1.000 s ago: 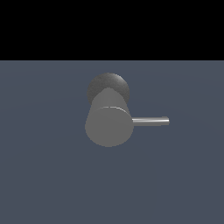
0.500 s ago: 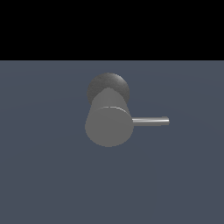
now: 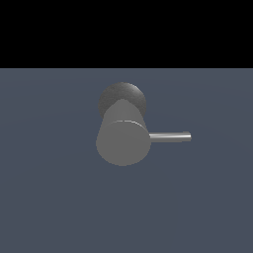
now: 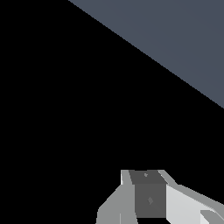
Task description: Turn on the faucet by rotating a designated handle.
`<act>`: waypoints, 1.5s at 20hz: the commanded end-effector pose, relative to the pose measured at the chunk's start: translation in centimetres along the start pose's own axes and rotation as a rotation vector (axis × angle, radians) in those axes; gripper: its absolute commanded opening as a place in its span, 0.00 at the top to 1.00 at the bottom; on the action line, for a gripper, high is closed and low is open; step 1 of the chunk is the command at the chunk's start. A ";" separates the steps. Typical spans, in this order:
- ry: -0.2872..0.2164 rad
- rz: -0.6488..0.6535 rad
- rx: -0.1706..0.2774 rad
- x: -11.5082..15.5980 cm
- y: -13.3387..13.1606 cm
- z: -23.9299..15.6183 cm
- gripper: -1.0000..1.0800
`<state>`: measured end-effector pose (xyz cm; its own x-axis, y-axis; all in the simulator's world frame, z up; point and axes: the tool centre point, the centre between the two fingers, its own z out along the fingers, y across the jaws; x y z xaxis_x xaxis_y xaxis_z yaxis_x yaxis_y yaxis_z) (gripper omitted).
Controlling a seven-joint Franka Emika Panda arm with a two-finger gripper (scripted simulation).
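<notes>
Sitting on the flat slate-blue ground (image 3: 49, 197): the faucet (image 3: 122, 143), a thick matte grey cylinder turning its flat round end face toward the exterior camera, with a darker rounded base (image 3: 122, 98) showing just behind and above that face. Sticking out of the cylinder's side toward the exterior view's right: the handle (image 3: 170, 137), a thin, straight, shiny rod, lying about level and ending well clear of the body.

Not appearing anywhere in the exterior view: the arm. Showing only at the edge of the wrist view: the gripper (image 4: 148, 199), as pale finger housings flanking a darker middle block, with the rear cropped off. Impossible to tell from that whether released or clenched; certainly grasping nothing visible. Looking past the gripper at mostly black void and a wedge of ground, with neither faucet nor handle in sight, so probably sitting well away from the cylinder and the approach not yet begun.

Judging the handling: likely rigid metal, smooth and slick, pivoting about the cylinder's axis rather than lifting free. Taking hold near the free end, far from the cylinder, looking best for leverage; closing across the rod's thin width, or simply pushing against its side, seeming enough. Slipping off the polished surface being the main risk, along with knocking the cylinder's face on the way in.
</notes>
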<state>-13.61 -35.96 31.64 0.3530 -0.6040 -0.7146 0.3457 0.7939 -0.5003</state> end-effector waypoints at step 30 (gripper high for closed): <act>0.484 0.626 -0.234 7.2 28.3 -11.6 1.00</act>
<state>-11.46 -17.11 6.56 -0.0137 0.0102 -0.9999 0.0032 0.9999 0.0102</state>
